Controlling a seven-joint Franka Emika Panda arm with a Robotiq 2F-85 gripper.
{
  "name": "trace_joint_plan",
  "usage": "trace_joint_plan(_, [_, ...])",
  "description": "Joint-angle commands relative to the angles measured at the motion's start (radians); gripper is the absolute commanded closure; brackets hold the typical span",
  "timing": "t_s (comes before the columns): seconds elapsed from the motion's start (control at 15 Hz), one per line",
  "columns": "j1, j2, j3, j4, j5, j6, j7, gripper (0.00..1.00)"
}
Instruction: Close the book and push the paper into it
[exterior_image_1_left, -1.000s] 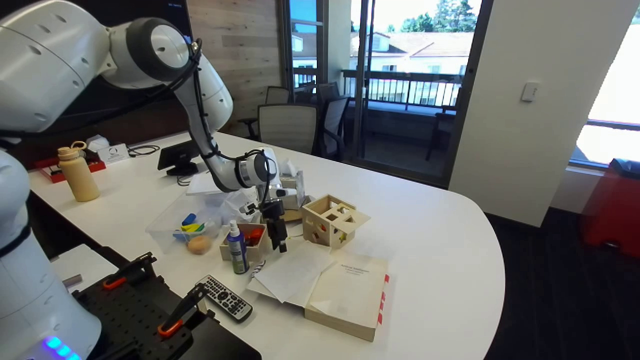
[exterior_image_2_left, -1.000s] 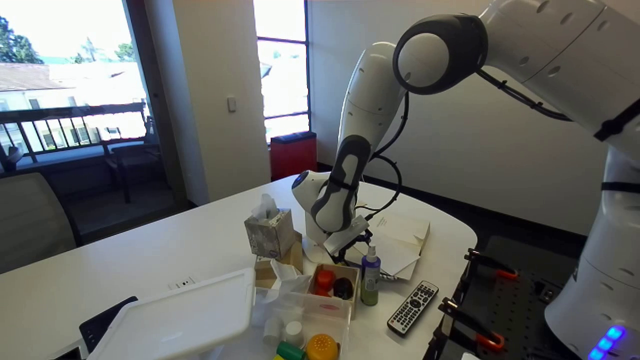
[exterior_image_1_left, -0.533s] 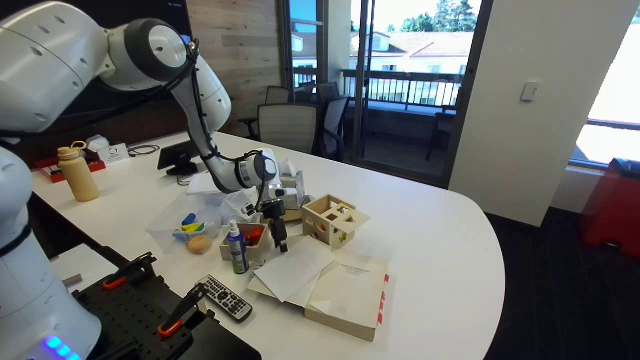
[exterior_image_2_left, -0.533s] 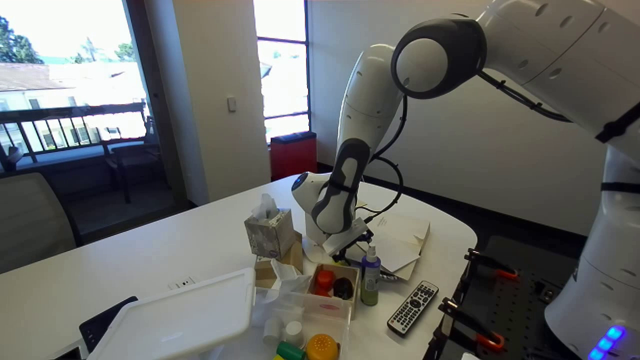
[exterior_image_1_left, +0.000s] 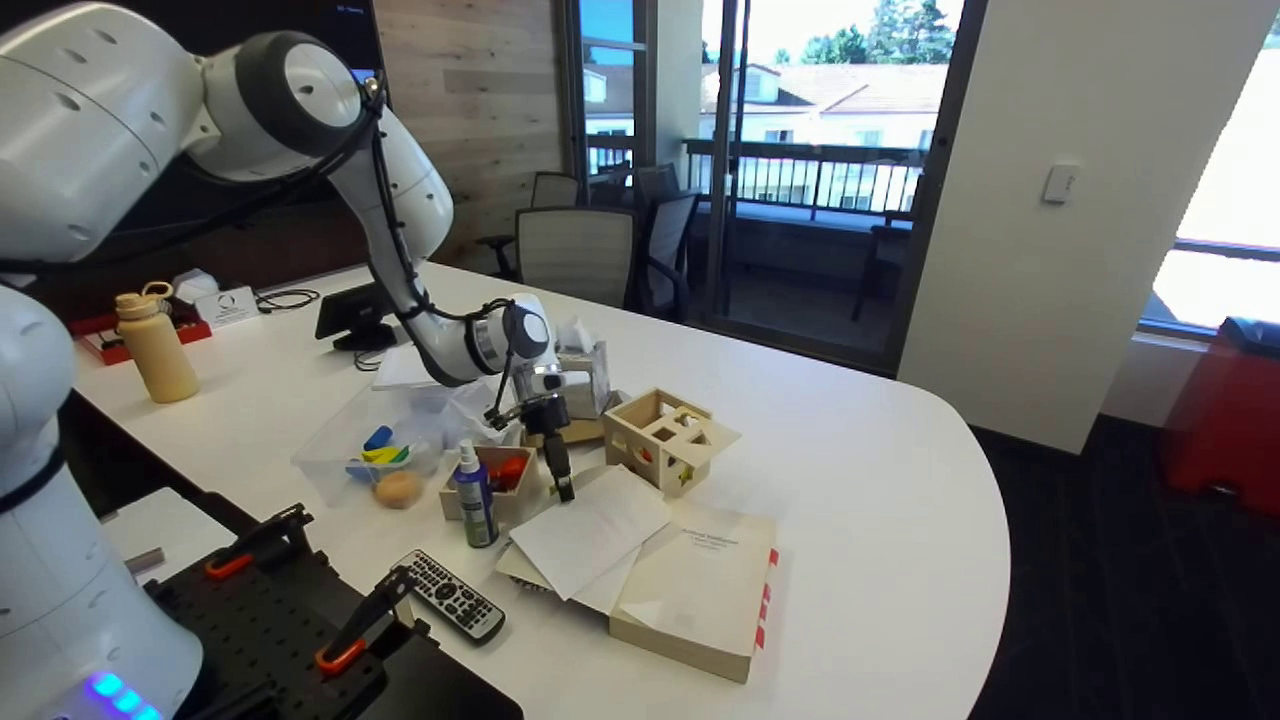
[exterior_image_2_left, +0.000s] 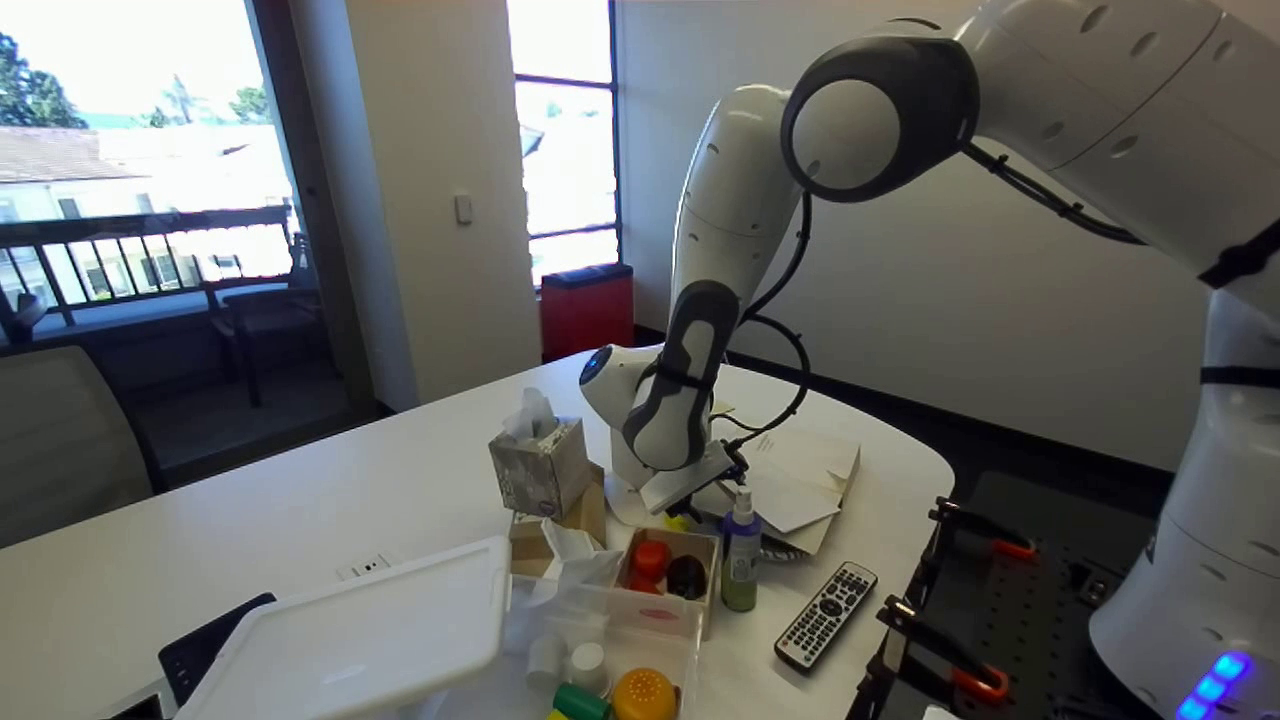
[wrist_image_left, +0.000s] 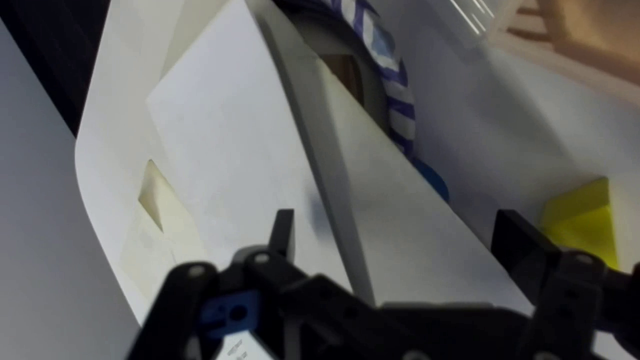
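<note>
The book (exterior_image_1_left: 695, 590) lies open on the white table, thick cream page block with the title page up; it also shows in an exterior view (exterior_image_2_left: 825, 452) and the wrist view (wrist_image_left: 175, 220). Its opened cover flap, pale inside (wrist_image_left: 400, 215), is raised at its outer edge. The paper (exterior_image_1_left: 590, 530), a loose white sheet, lies over the flap and partly over the title page; in the wrist view (wrist_image_left: 220, 135) its near edge stands off the flap. My gripper (wrist_image_left: 395, 235) is open, the flap's edge between its fingers: one over the paper, one beyond the edge. Contact is unclear.
Close by stand a spray bottle (exterior_image_1_left: 474, 495), a wooden box of toys (exterior_image_1_left: 450, 500) and the wooden holed cube (exterior_image_1_left: 660, 445). A remote (exterior_image_1_left: 450, 597) lies in front. A striped item (wrist_image_left: 402, 100) is partly under the flap. A tissue box (exterior_image_2_left: 540, 470) stands behind.
The flap's outer edge has risen, showing the striped item beneath it. The paper has shifted and lifted slightly with it. My gripper has moved a little, its wrist tilting.
</note>
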Motion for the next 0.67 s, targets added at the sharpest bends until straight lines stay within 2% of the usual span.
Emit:
trace_joint_plan(0.0, [0.030,-0.065,-0.033,-0.070,-0.020,-0.011,0.067,0.00])
trace_joint_plan(0.6, [0.044,-0.178,-0.057,-0.142,-0.057,-0.036,0.147,0.00])
